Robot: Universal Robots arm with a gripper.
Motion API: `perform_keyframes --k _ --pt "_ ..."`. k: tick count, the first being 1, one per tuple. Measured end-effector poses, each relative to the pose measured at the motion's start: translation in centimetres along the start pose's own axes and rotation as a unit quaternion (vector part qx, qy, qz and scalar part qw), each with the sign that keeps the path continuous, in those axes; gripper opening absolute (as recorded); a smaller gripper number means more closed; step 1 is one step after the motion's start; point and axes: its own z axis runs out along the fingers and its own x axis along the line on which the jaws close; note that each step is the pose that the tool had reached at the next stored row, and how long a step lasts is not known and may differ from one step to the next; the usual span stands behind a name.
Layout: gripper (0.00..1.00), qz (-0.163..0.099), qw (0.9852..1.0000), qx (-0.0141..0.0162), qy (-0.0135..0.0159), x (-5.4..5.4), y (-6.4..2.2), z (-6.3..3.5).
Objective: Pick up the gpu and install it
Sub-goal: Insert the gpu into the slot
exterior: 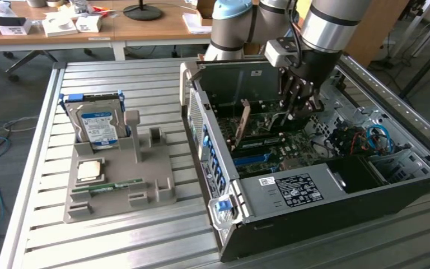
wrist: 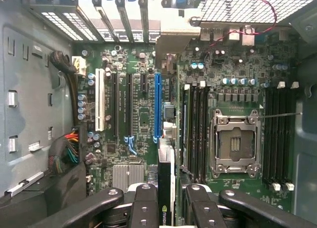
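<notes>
One slim gpu (wrist: 166, 173) is being clamped edge-on by the gripper (wrist: 170, 201), in line with the long blue slot (wrist: 157, 107); contact with that slot cannot be told. Seemingly, the card is best being held upright and parallel to the slot while being pressed evenly.

Showing green across the motherboard (wrist: 143, 114), with one blue slot (wrist: 157, 107), one white slot (wrist: 100, 102) and black memory slots (wrist: 195, 134). Presenting the gpu (wrist: 166, 181) as a black edge bearing a small green mark. Showing black on the fingers (wrist: 144, 203) of the gripper (wrist: 168, 191). Displaying silver on the hard drive (exterior: 99, 126), with a blue-and-white label. Showing beige-grey on the holder (exterior: 144, 168), green on the memory stick (exterior: 109, 185), ribbed silver on the table (exterior: 88, 241), dark grey on the case (exterior: 335, 218) and blue on the cables (exterior: 379, 137)
</notes>
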Motion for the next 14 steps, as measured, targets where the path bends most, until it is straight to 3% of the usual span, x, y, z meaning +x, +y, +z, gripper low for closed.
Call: perform_keyframes --k 8,14 --pt "0.26 -0.001 1.0000 0.0004 0.0000 0.0 0.09 0.64" --pt "0.26 -0.003 1.0000 0.0030 0.0000 0.0 0.34 1.41"
